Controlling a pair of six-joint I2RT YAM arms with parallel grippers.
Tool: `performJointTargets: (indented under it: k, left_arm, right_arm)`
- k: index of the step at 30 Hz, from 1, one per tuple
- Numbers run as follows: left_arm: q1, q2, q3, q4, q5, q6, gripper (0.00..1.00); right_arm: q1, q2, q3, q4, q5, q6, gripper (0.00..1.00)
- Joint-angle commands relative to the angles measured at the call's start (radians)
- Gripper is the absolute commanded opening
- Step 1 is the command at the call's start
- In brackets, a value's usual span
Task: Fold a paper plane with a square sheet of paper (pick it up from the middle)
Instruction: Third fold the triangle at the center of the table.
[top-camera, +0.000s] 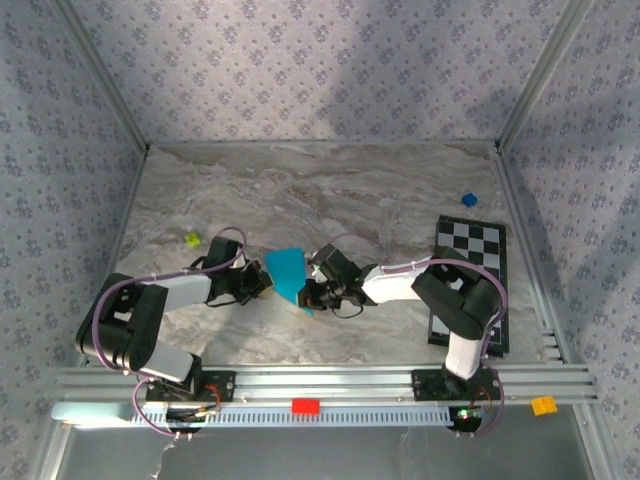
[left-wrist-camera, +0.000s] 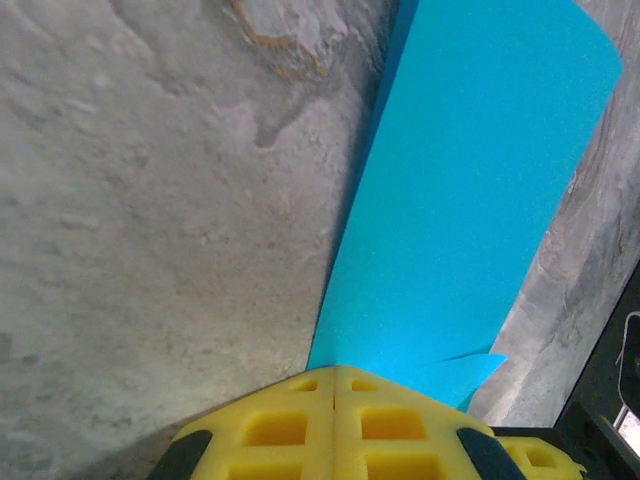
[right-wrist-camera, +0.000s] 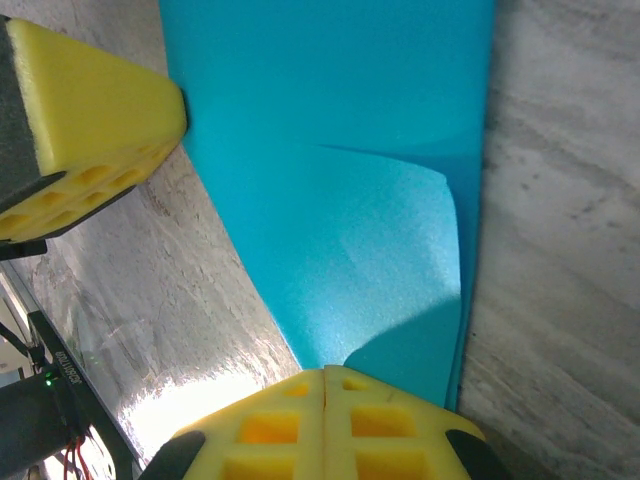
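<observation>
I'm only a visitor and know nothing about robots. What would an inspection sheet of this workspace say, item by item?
Surface: grey marbled tabletop, mostly bare.
Job's things: square sheet of paper, bright blue, a fold showing; not yet a plane.
Clutter: checkered board at the right; blue cube; yellow-green piece; red block and orange block at the near edge.
Claws: left claw shut on the paper; right claw shut on it from the other side.
Cables: purple cables looped along both arms.
Surroundings: patterned walls.
</observation>
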Motion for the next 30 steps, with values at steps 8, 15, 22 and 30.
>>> performJointTargets:
  k: [8,15,22,30]
  left_arm:
    - [0.023,-0.063,0.047,-0.115,-0.097,0.017,0.0]
    - [-0.005,-0.154,0.036,-0.096,-0.083,0.022,0.03]
    - [-0.141,-0.157,0.015,-0.011,-0.062,-0.018,0.05]
    - [-0.241,-0.036,-0.002,0.092,-0.067,-0.056,0.04]
  right_arm:
    - [-0.003,0.033,-0.043,-0.132,0.006,0.006,0.0]
    - [-0.012,0.03,-0.036,-0.133,0.004,0.005,0.0]
    - [-0.015,0.027,-0.029,-0.139,0.006,0.008,0.0]
    - [-0.016,0.029,-0.034,-0.136,0.009,0.011,0.0]
